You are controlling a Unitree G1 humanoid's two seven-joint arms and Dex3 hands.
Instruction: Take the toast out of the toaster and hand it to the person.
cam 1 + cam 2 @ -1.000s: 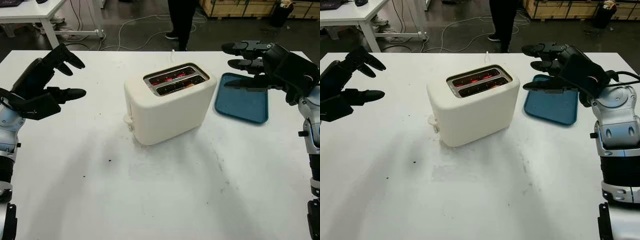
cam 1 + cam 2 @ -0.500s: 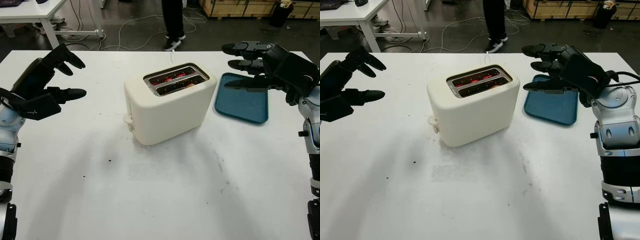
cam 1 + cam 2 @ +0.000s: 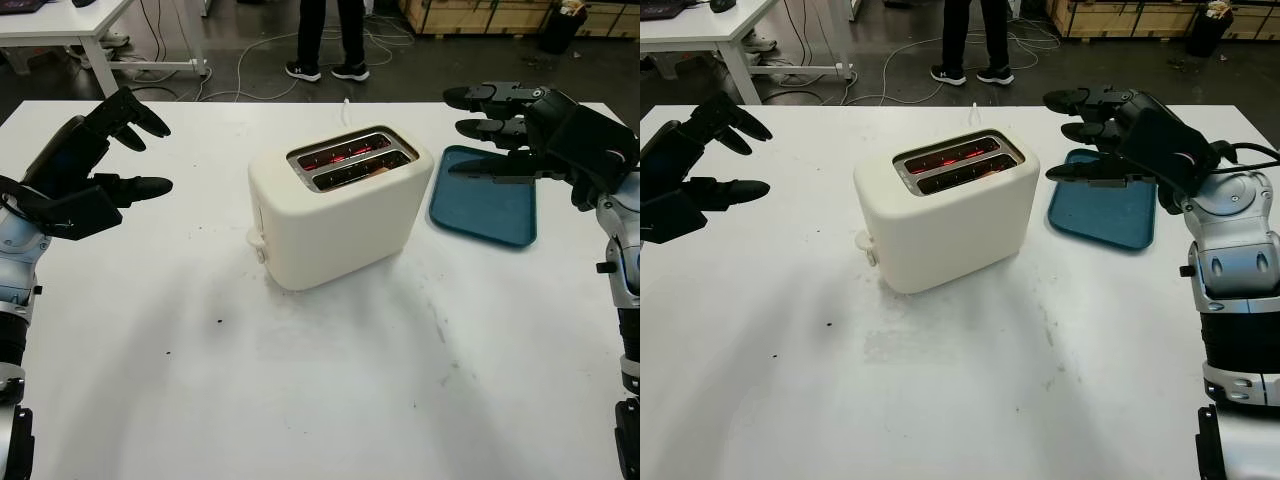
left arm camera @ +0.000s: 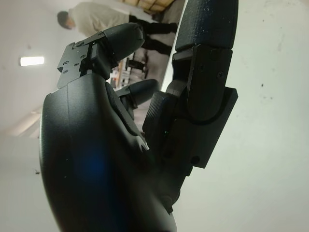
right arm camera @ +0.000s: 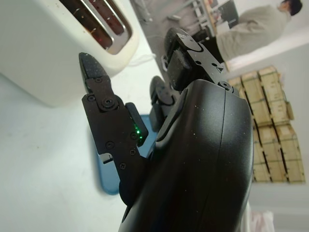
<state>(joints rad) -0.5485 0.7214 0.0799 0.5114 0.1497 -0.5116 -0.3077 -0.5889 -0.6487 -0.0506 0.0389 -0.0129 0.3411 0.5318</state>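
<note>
Person shifts left beyond table; both hands, left and right, hover open, fingers extended; wait for toaster pop.

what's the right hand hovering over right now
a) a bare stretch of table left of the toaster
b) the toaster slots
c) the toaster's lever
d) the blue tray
d: the open right hand hangs above the blue tray's far edge, off to the right of the toaster, touching neither.
</note>
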